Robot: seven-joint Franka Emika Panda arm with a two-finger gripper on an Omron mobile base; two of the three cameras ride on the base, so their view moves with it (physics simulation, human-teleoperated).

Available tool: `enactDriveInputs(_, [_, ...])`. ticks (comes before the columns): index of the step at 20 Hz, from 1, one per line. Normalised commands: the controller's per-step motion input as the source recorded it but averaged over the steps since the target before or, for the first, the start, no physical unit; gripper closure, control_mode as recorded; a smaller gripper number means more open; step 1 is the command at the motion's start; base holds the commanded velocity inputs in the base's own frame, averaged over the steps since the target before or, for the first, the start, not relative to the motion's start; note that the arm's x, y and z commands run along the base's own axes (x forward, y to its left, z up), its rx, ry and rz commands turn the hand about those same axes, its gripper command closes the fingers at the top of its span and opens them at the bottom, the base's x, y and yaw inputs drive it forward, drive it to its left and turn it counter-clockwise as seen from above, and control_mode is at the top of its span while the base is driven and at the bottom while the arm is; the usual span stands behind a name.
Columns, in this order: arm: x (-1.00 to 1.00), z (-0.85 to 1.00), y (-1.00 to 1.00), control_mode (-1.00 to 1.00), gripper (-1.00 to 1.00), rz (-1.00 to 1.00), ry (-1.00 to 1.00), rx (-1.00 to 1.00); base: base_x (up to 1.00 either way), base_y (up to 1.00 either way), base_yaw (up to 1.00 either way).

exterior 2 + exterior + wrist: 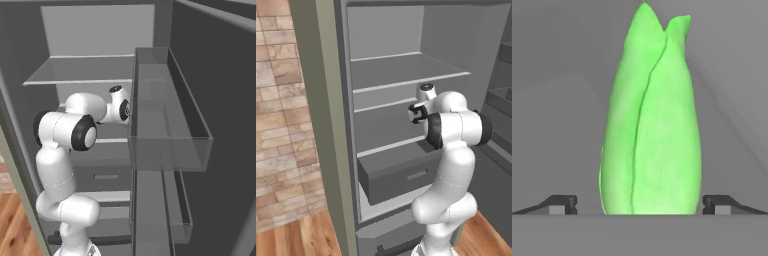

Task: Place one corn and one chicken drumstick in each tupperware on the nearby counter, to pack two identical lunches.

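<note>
A bright-green corn (652, 125) stands tall in the hand view, close up, its pointed husk tip at the top. My gripper (640, 204) is open, with the cob's thick end between the two dark fingertips (559, 204) and a gap on each side. From the base views my arm reaches into the open fridge at middle-shelf height, wrist (426, 92) forward. The chicken drumstick, the tupperware and the counter are out of view.
The grey fridge interior has bare shelves (406, 82) and a closed drawer (401, 175) below my hand. The open door's clear bins (170, 125) stand close on the right of the arm. A brick wall (281, 125) and wooden floor (301, 240) lie to the left.
</note>
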Motion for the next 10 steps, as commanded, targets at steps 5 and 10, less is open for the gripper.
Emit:
enactDriveInputs(5, [0.23, -0.20, 0.00, -1.00, -1.00, -0.12, 0.00, 0.00, 0.00, 0.00, 0.00])
enactDriveInputs(10, [0.60, -0.54, -0.19, -1.00, -1.00, -0.08, 0.00, 0.00, 0.00, 0.00, 0.00])
